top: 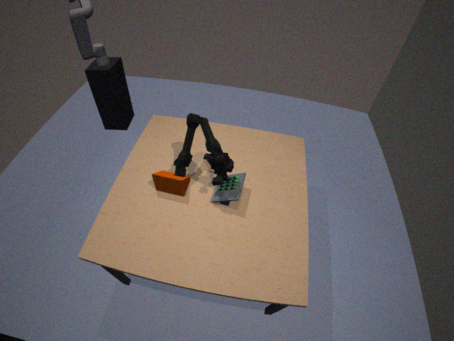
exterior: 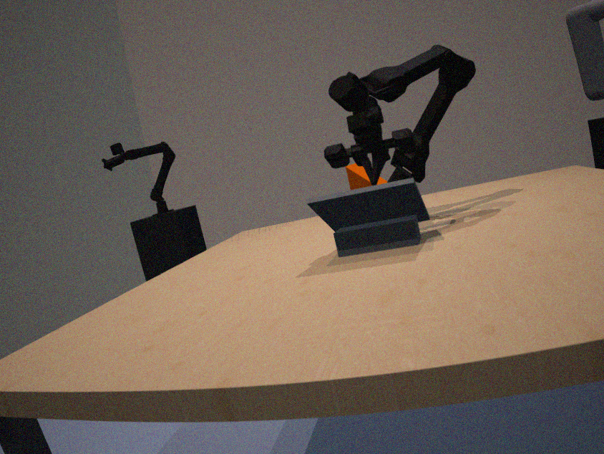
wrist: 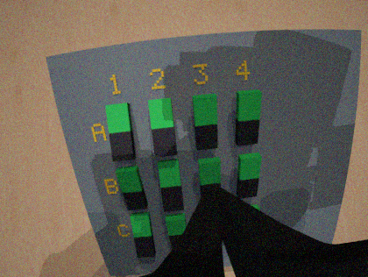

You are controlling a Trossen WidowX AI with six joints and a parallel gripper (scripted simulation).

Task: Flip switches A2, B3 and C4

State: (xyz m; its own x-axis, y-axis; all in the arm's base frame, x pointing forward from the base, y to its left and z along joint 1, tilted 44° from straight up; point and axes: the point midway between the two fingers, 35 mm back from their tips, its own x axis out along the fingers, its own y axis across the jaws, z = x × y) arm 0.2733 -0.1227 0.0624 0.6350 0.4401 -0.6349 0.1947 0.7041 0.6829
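The tilted grey panel (top: 222,196) (exterior: 373,209) (wrist: 76,79) carries rows of green-and-black switches. My gripper (exterior: 374,182) (wrist: 213,197) is shut and empty, pointing down at the panel. In the wrist view its tips overlap the black lower half of switch B3 (wrist: 209,170); I cannot tell whether they touch it. Switch A2 (wrist: 161,114) shows whole, above and left of the tips. Of switch C4 (wrist: 256,207) only a green sliver shows behind a finger. C3 is hidden. Which ends are raised is hard to tell.
An orange block (top: 169,184) (exterior: 356,177) stands on the table (top: 190,238) (exterior: 293,317) beside my arm's base. A grey arm stands on a black pedestal (top: 110,95) beyond the table. Another black arm stands on a pedestal (exterior: 168,241) in the exterior view.
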